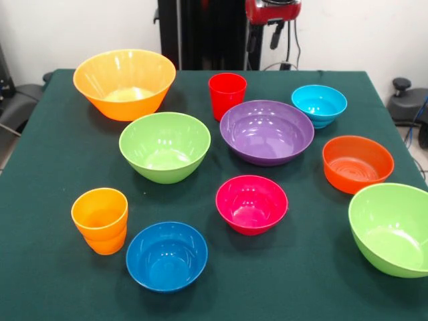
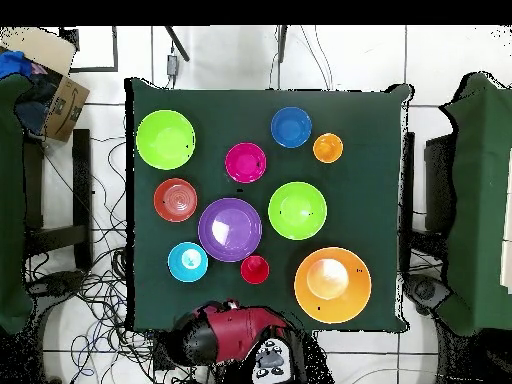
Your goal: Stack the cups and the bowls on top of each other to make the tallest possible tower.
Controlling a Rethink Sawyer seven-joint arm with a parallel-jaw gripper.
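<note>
Nothing is stacked yet. Taking the purple bowl (image 1: 267,131) as the landmark: the red cup (image 1: 227,94) stands just beside it on the robot's side, the light blue bowl (image 1: 319,104) sits near it, and the orange bowl (image 1: 357,162), pink bowl (image 1: 251,203) and a lime green bowl (image 1: 164,146) ring it. The dark blue bowl (image 1: 166,255), the second lime green bowl (image 1: 392,228) and the large yellow-orange bowl (image 1: 124,83) lie farther off on the green surface (image 1: 40,167).

The end effector (image 1: 266,35) hangs drawn back at the pedestal; it is open.

These pieces look light, stiff and glossy, so probably slippery. Pinching a rim wall seems the surest hold, and the red cup looks narrow enough to be taken across its body.
</note>
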